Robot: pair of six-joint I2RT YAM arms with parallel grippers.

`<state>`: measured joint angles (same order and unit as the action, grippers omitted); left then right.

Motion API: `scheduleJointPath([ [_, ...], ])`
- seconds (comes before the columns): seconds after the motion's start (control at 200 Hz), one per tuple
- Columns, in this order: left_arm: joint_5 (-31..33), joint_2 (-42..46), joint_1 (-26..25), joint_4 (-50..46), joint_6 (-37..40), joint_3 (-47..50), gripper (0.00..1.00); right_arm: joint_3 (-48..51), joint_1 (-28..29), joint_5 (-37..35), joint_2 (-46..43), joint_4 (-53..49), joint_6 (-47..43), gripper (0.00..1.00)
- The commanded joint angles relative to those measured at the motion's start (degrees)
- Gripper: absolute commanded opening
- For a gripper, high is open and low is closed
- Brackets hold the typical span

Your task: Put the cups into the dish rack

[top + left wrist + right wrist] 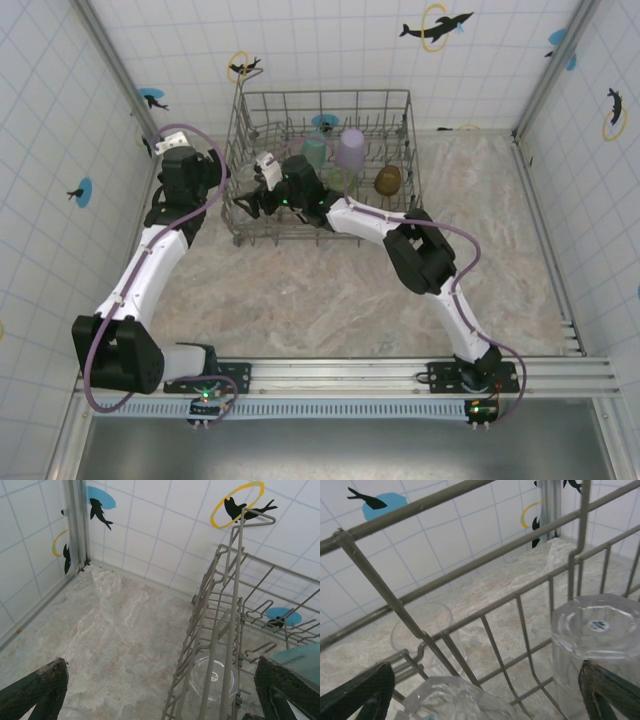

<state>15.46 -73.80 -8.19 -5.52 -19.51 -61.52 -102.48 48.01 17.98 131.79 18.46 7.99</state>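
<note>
My right tool [485,680] is down inside the left end of the grey wire dish rack [325,98]. Its fingers are spread wide, with a clear plastic tumbler [455,700] low between them and, as far as I can tell, not pinched. A second clear tumbler [597,630] stands upside down just beside it. The teal cup [315,150], lavender cup [351,148] and amber-brown cup [388,180] sit further along the rack. My left tool [161,672] hovers spread and empty over the marbled worktop [330,290], just outside the rack's left wall. I judge this is the release. I'd lift the right tool straight up, fingers apart, clear of the tines and neighbouring tumbler.
</note>
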Motion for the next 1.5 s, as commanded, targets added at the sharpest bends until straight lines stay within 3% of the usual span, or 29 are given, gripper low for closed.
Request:
scheduleJointPath([
  [0.0,0.33,0.85,0.36,1.30,-0.62,0.23,0.97,5.20,0.03,-1.80,-5.97,3.72,0.26,1.00],
  [0.31,2.14,0.58,0.54,1.47,-1.32,0.60,0.98,12.10,-0.37,-3.71,-13.89,2.41,-1.75,1.00],
  [0.561,8.96,0.91,0.54,1.04,-1.23,0.78,0.98,17.92,-0.34,-5.93,-22.40,-1.39,-1.97,1.00],
  [0.866,12.67,1.24,0.54,-0.59,-4.15,0.07,0.98,22.30,-0.96,-5.50,-32.16,-7.88,-2.20,1.00],
  [1.256,17.09,0.06,0.63,-8.76,-9.64,2.54,0.98,37.21,-2.58,-6.20,-46.46,-13.68,0.10,1.00],
  [1.496,18.28,-0.54,0.73,-11.08,-7.08,3.62,0.98,46.70,-6.68,-4.84,-55.97,-16.15,2.81,1.00],
])
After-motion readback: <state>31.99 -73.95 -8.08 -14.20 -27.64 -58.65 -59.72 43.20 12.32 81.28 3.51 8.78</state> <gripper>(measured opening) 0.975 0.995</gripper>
